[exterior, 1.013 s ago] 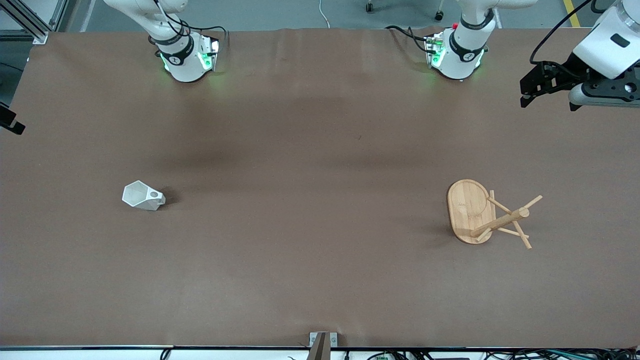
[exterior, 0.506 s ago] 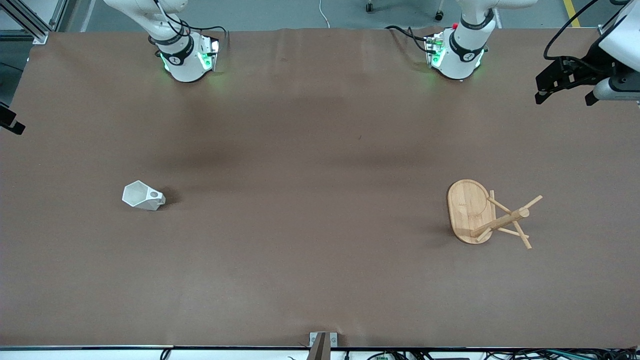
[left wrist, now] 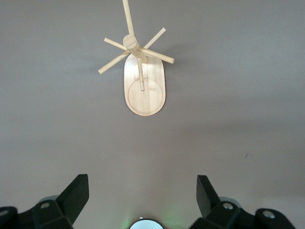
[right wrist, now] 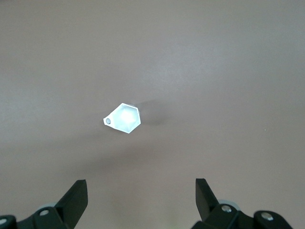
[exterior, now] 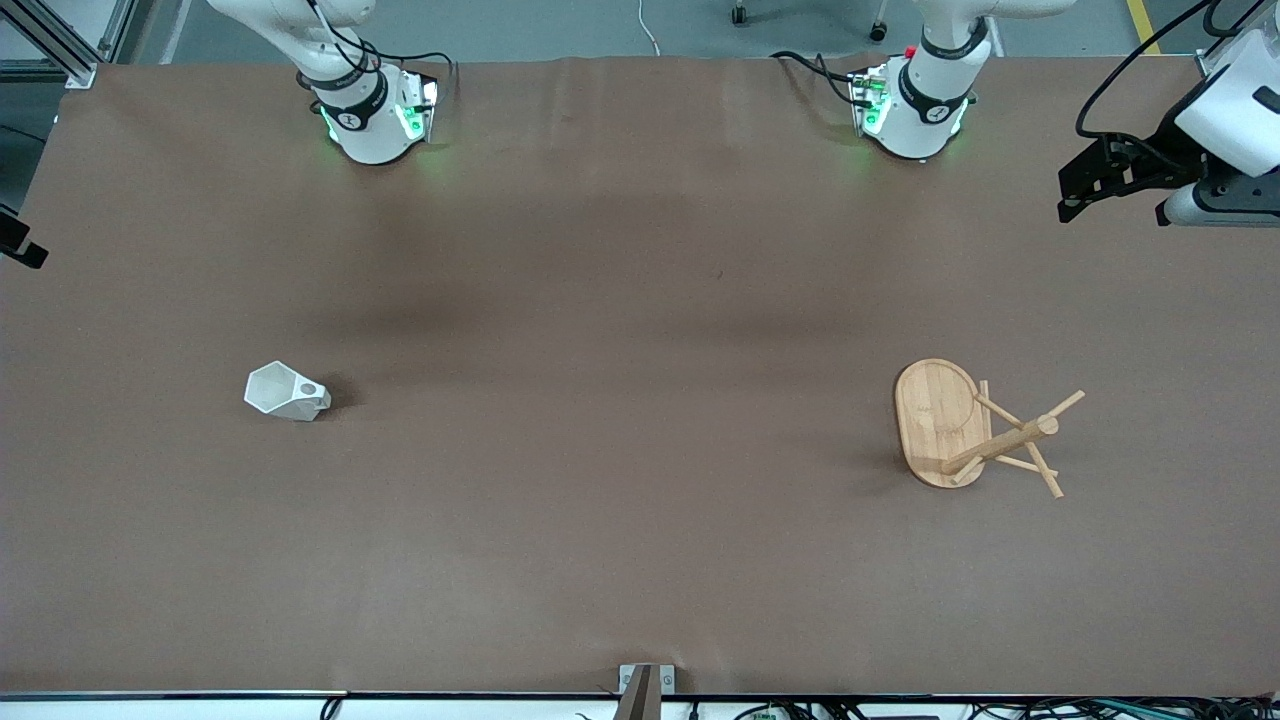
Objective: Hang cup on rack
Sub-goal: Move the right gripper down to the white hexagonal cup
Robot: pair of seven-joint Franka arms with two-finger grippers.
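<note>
I'm at the approach step: both grippers wide open and high, right gripper over the cup at its table end, left gripper waiting above the standing rack; next, descend and grasp.

We find the cup toward the right arm's end of the table, the rack well apart toward the left arm's end.

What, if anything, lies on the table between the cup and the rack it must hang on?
Nothing visible does. The cup stands toward the right arm's end, the rack toward the left arm's end, with only bare brown table between them.
</note>
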